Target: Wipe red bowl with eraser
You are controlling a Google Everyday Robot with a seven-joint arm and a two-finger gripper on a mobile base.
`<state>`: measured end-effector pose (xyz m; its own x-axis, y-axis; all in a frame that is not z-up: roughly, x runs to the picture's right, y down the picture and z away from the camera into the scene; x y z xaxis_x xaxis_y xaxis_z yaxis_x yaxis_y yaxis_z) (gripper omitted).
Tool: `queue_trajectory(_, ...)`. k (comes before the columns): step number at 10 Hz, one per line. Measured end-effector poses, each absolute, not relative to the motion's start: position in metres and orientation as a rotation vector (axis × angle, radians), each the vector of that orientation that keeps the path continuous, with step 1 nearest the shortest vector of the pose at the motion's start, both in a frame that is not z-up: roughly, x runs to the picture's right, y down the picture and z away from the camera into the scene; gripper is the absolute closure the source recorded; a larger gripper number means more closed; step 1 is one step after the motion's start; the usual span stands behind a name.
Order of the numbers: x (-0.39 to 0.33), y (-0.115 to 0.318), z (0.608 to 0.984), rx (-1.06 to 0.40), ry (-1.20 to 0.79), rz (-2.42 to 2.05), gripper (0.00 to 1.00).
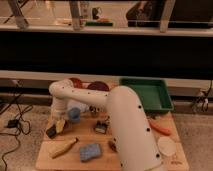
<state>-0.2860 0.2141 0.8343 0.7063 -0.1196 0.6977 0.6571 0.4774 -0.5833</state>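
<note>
The black eraser point(50, 131) sits at the left edge of the wooden board point(135, 160), right under my gripper point(55, 127). My gripper hangs down from the white arm point(120, 115) at the board's left side and is at the eraser. Two round reddish bowls stand at the back behind the arm. The left, more orange-red one point(75, 81) looks like the red bowl and is partly hidden by the arm. The darker one point(98, 86) is to its right. The gripper is well in front of both bowls.
A pale yellow wedge point(63, 148) and a blue sponge point(90, 151) lie at the board's front. A blue cup-like thing point(74, 114) stands near the gripper. A green tray point(148, 93) is at the back right, with an orange carrot-like thing point(160, 127) and a white disc point(166, 146) at the right.
</note>
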Motion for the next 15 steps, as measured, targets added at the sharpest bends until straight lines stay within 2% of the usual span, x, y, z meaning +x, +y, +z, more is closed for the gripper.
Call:
queue_trajectory(10,-0.307,0.219,0.831,-0.964,-0.637,-0.569,1.00)
queue_trajectory(15,-0.319,0.182,0.823,-0.932,-0.629,-0.615,1.00)
